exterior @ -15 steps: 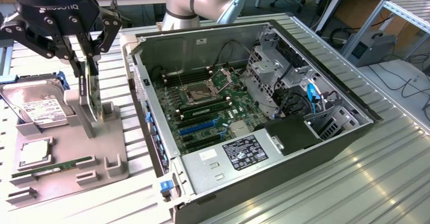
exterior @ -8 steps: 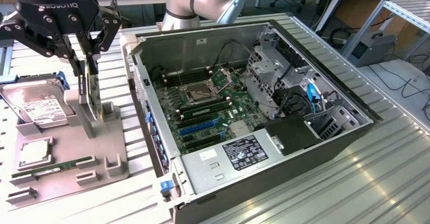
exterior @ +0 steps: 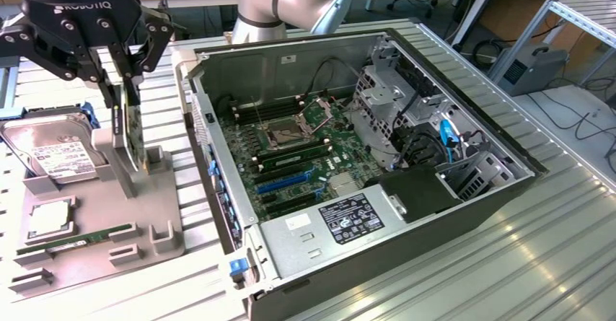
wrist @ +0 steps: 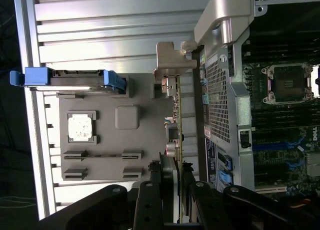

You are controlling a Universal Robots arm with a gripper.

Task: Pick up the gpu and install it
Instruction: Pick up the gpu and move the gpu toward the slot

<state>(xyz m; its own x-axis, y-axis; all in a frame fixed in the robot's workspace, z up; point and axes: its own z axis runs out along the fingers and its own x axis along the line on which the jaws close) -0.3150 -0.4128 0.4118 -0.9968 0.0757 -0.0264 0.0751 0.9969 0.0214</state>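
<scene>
The end effector (exterior: 123, 83) astride the gpu's (exterior: 133, 133) top edge is clamped; the card looks light, stiff and fragile.

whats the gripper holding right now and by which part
The gpu, its top edge pinched between the jaws of the gripper.
</scene>
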